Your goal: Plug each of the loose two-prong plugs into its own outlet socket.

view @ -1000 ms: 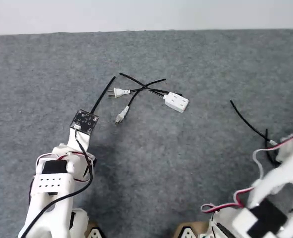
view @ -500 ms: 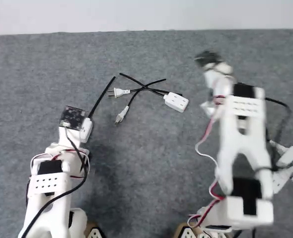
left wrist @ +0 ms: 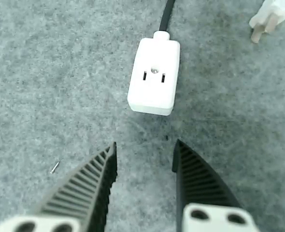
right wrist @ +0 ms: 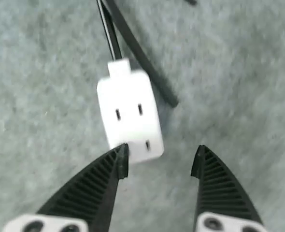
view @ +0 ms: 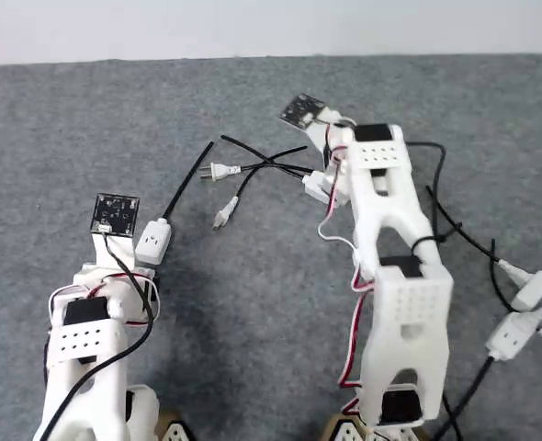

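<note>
A white single outlet socket (left wrist: 153, 82) on a black cord lies flat on the grey carpet just ahead of my open left gripper (left wrist: 145, 146); it also shows beside the left arm (view: 152, 242). My right gripper (right wrist: 162, 149) is open over a white multi-outlet socket (right wrist: 129, 116), one fingertip (right wrist: 122, 151) at its near corner. That socket (view: 317, 186) is partly hidden under the right arm (view: 381, 184). Two loose white two-prong plugs (view: 218, 171) (view: 222, 217) lie between the arms, and one plug (left wrist: 268, 14) sits past the single socket.
Black cords (view: 262, 158) cross between the plugs and the multi-outlet socket. More white connectors (view: 531, 289) (view: 510, 335) with black cords lie at the right edge. The carpet's far edge meets a pale wall (view: 271, 28).
The right arm has swung in from the right edge to above the multi-outlet socket. The left arm has shifted slightly left, uncovering the single socket.
</note>
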`<act>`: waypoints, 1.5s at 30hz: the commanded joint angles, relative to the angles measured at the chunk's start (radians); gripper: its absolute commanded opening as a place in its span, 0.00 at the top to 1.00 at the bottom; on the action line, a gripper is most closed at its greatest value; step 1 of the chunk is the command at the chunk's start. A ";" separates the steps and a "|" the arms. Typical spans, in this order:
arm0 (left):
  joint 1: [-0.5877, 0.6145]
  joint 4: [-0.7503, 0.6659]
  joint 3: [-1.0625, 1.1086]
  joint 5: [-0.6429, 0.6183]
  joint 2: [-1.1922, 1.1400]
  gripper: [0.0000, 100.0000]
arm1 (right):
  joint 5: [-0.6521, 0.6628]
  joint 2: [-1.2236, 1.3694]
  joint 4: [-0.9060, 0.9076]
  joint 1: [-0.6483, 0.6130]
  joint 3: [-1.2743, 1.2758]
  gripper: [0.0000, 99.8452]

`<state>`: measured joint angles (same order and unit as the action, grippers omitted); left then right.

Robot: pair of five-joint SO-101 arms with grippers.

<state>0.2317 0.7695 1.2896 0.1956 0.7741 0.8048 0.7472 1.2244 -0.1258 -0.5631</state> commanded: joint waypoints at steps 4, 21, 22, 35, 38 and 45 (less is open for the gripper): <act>0.006 -0.040 -0.042 -0.009 0.011 0.82 | 0.040 0.268 0.094 -0.010 -0.417 0.79; 0.005 -0.035 -0.039 0.023 0.011 0.82 | 0.206 0.526 0.561 -0.117 -0.918 0.79; 0.005 -0.034 -0.039 0.034 0.011 0.82 | 0.207 0.530 0.561 -0.116 -0.931 0.79; 0.006 -0.037 -0.039 0.044 0.011 0.82 | 0.038 0.568 0.576 -0.134 -1.112 0.99; 0.006 -0.038 -0.039 0.044 0.011 0.82 | -0.132 0.509 0.578 -0.142 -1.106 0.99; 0.008 -0.038 -0.039 0.046 0.014 0.82 | -0.532 0.286 0.579 -0.162 -0.941 0.99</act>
<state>0.2332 0.7557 1.2896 0.2294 0.7741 0.4396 1.2106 1.7568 -0.2685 -1.5742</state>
